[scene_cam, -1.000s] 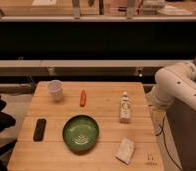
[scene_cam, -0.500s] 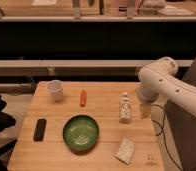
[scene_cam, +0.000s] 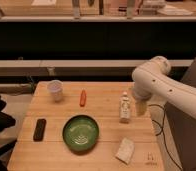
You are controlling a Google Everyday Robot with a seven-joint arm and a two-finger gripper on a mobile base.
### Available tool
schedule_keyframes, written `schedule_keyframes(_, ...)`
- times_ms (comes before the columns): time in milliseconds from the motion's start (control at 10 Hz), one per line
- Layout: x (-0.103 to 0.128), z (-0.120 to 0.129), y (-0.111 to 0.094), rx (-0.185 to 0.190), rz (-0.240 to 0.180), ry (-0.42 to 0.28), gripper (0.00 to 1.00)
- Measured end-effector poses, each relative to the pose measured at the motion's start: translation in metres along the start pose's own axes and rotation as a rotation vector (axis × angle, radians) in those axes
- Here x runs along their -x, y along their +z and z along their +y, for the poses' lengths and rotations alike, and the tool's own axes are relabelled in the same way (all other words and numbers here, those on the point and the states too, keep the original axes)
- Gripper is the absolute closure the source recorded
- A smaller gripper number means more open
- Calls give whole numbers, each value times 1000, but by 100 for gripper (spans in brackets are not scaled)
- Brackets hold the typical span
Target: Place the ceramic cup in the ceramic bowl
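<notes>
Ceramic cup point(scene_cam: 55, 90) stands upright near the far left corner of the wooden table point(scene_cam: 48, 156), mouth up and free on every side, so a grasp can come from above or from the side. Well apart from it, towards the near edge, the ceramic bowl point(scene_cam: 81, 133) sits flat and bare inside, ready to take the cup. An orange stick-shaped item point(scene_cam: 83, 98) lies between and a little beyond them, but I judge it is off the straight path from cup to bowl. Over at the right edge of the table the gripper point(scene_cam: 141, 108) hangs down from the white arm point(scene_cam: 158, 82), just beside a white bottle point(scene_cam: 124, 107). Its fingers stand apart and carry nothing, and it is far from the cup. A black slab point(scene_cam: 39, 129) lies left of the bowl and a crumpled white packet point(scene_cam: 125, 150) near the front. The arm's base is cut off at the right, and I cannot read the bottle's label.
</notes>
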Motion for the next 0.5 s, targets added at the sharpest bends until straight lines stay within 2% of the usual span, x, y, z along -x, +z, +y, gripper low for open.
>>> schedule_keyframes(500, 18, -18, 0, -40, 10, -91, 20)
